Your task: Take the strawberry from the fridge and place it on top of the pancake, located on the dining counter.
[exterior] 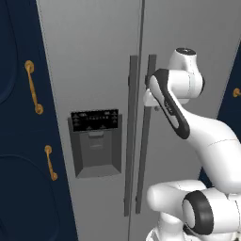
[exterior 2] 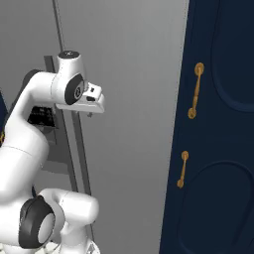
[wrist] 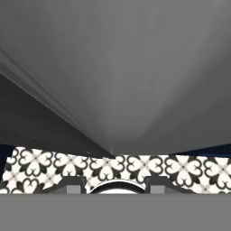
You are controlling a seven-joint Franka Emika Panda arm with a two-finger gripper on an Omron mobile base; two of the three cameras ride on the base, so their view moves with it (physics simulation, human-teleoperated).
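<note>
While its grip is unclear, the end effector (exterior: 151, 100) is near the fridge (exterior: 94, 56) handle (exterior: 143, 141).

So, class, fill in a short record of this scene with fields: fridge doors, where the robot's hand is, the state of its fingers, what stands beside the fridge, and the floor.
fridge doors: fridge shut, both dark handles upright at the middle seam
hand position: hand by the top of the right door's handle
fingers: cannot tell if open or shut; no thing seen held
beside fridge: navy cabinets with gold handles
floor: black-and-white patterned tiles
</note>
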